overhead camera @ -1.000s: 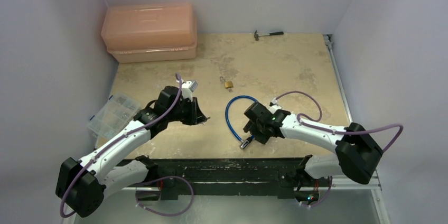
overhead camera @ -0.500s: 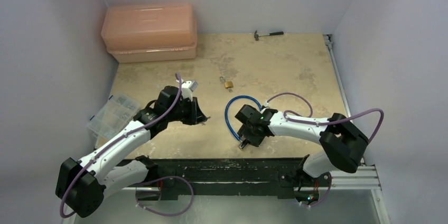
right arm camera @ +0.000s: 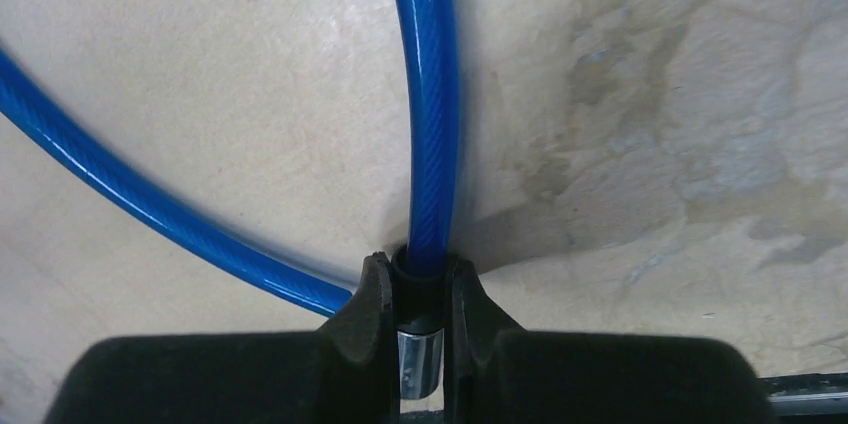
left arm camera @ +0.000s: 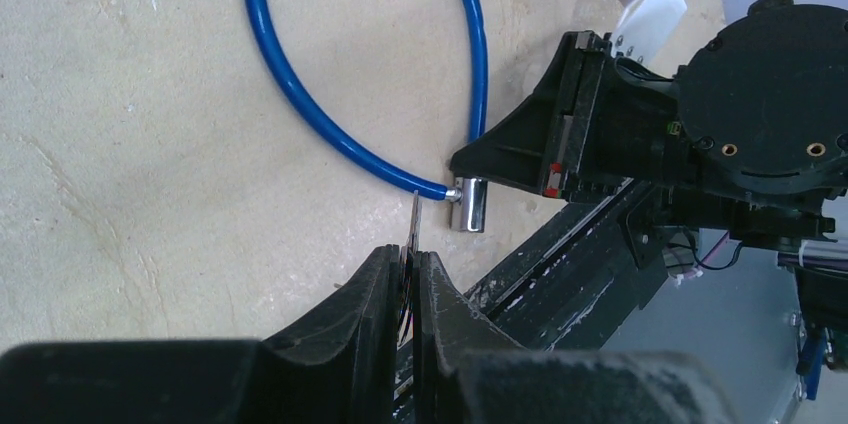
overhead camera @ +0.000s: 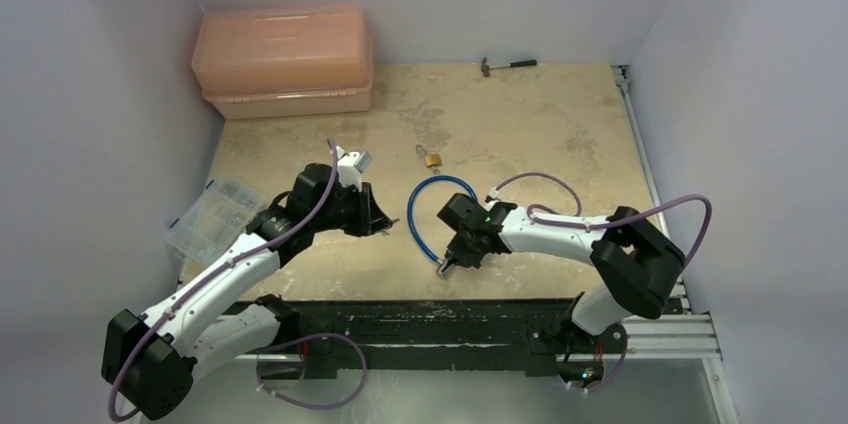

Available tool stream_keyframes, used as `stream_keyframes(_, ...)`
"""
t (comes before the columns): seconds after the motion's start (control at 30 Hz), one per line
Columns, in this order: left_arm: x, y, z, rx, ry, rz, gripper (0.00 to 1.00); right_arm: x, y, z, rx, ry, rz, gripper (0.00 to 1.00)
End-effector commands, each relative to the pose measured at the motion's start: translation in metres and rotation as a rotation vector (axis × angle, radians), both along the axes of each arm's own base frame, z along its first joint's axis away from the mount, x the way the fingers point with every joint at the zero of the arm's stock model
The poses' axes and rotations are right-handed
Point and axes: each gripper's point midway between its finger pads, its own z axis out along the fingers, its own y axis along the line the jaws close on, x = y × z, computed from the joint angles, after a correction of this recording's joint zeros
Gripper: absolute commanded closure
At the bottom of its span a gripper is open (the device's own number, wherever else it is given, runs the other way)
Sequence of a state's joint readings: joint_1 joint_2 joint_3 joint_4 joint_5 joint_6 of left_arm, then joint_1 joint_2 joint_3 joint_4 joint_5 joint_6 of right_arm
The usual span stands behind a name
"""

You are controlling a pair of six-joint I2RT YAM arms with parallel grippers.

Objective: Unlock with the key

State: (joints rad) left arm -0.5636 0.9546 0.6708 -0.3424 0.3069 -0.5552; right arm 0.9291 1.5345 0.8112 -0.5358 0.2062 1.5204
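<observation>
My left gripper (overhead camera: 380, 223) is shut on the key (left arm camera: 415, 219), a thin flat silvery blade sticking out from between the fingers (left arm camera: 375, 279). The blade's tip is well short of where the blue cable (left arm camera: 300, 94) joins its silver cylindrical end (left arm camera: 468, 204); they do not touch. My right gripper (overhead camera: 455, 254) is shut on the dark collar of that cable end (right arm camera: 420, 289), with the silver cylinder (right arm camera: 420, 364) between its fingers. The blue cable (overhead camera: 415, 209) loops on the table between the two grippers. My right gripper also shows in the left wrist view (left arm camera: 480, 159).
A small brass padlock (overhead camera: 432, 159) lies beyond the cable loop. A pink plastic case (overhead camera: 285, 59) stands at the back left. A hammer (overhead camera: 508, 64) lies at the back edge. A clear parts organizer (overhead camera: 212, 216) sits at the left table edge.
My right gripper has moved left with the cable end, toward the left gripper, and the cable loop has shifted left with it. The left gripper has barely moved.
</observation>
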Motion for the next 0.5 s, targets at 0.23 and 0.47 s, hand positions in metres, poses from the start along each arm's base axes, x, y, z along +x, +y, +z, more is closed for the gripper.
stream_keyframes(0.23,0.002,-0.008,0.020,-0.052,-0.085,-0.051,1.00,-0.004,0.021,0.002,0.187,-0.042,0.022,1.00)
stream_keyframes(0.47,-0.002,-0.013,0.018,-0.075,-0.081,-0.081,1.00,0.013,0.024,0.050,0.411,-0.308,0.037,1.00)
